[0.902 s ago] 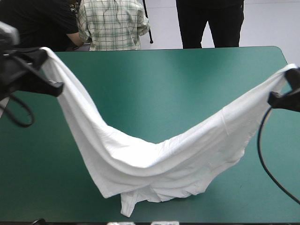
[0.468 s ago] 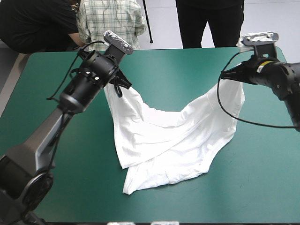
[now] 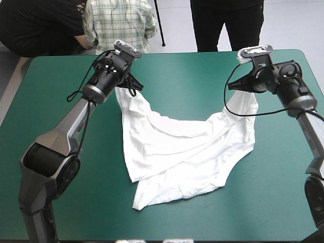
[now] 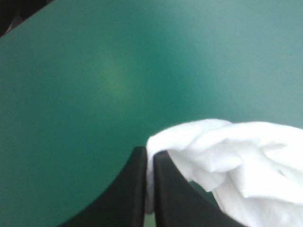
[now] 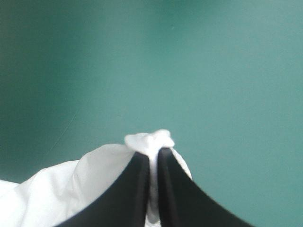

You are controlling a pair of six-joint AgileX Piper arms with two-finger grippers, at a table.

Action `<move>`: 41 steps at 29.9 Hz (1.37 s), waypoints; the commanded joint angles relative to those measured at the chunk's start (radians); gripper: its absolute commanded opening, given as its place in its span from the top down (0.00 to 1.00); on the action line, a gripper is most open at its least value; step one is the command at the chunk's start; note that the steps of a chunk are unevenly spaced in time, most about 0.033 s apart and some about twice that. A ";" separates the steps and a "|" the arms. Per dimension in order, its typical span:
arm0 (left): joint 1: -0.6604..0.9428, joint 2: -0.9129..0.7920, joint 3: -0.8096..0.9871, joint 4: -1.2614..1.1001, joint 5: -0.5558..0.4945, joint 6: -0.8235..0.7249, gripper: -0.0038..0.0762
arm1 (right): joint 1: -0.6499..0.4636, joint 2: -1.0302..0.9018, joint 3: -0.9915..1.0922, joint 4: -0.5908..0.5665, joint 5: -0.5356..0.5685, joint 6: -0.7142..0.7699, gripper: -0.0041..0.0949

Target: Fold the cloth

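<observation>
The white T-shirt [image 3: 182,152] lies in a rumpled V on the teal-green table, its two upper ends lifted toward the far edge. My left gripper [image 3: 123,87] is shut on the T-shirt's left end, and in the left wrist view the cloth [image 4: 222,156] bunches between and beside the black fingers [image 4: 137,189] of that gripper [image 4: 149,156]. My right gripper [image 3: 238,86] is shut on the T-shirt's right end; a small white tuft [image 5: 151,140] pokes out between the tips of that gripper [image 5: 151,153]. The lower part of the shirt rests flat near the table's middle.
Bare teal-green cover [image 3: 50,152] stretches on both sides of the shirt and along the front edge. The far edge [image 3: 177,52] lies just beyond both grippers. People stand or sit beyond it, none reaching over the top.
Both grippers have swung from the table's sides toward the far edge and closer together, lowering the shirt. The stretched hanging span has settled onto the table as a slack V.
</observation>
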 commanded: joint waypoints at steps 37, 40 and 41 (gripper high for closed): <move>-0.382 -0.930 0.968 -0.468 0.145 0.314 0.20 | -0.052 -0.483 0.076 -0.159 0.197 0.034 0.25; -0.450 -0.897 1.038 -0.490 0.070 0.314 0.20 | -0.052 -0.485 0.128 -0.167 0.199 0.047 0.25; -0.468 -0.886 1.058 -0.498 0.049 0.314 0.21 | -0.052 -0.483 0.141 -0.167 0.197 0.049 0.25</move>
